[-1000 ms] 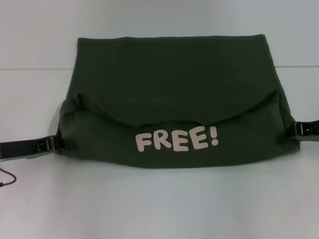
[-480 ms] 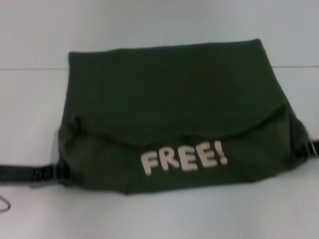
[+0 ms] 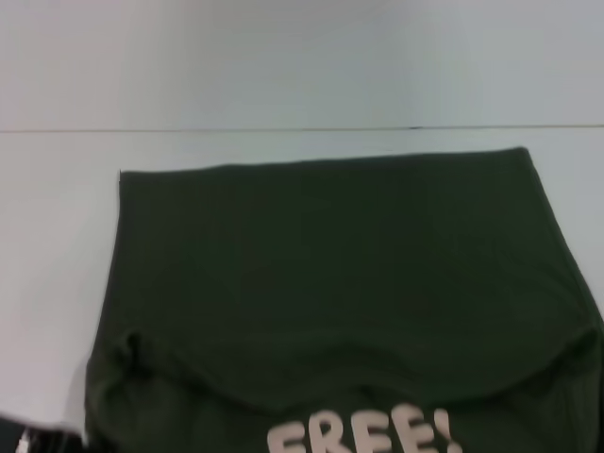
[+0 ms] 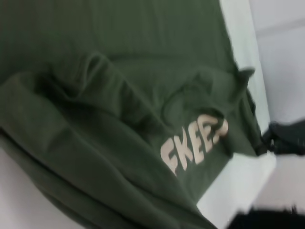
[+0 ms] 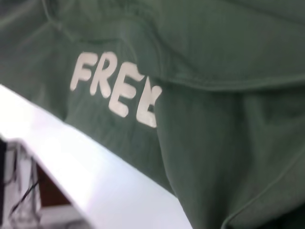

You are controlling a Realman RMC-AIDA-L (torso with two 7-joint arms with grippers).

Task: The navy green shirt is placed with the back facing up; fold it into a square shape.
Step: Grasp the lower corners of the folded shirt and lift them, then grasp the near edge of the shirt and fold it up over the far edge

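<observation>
The dark green shirt lies on the white table, its near part folded over so the cream "FREE!" print faces up at the near edge. The far hem lies flat and straight. Only a bit of my left gripper shows at the shirt's near left corner, holding that side. My right gripper is out of the head view. It shows as a dark shape in the left wrist view, at the shirt's near right corner. The right wrist view shows the shirt and its print close up.
The table's far edge meets the wall along a thin line. Bare table lies beyond and to the left of the shirt. The right wrist view shows the table's near edge, with cables and floor below it.
The whole shirt has slid toward me across the table, and its far hem is much nearer. Both grippers moved with it, the right one leaving the head view.
</observation>
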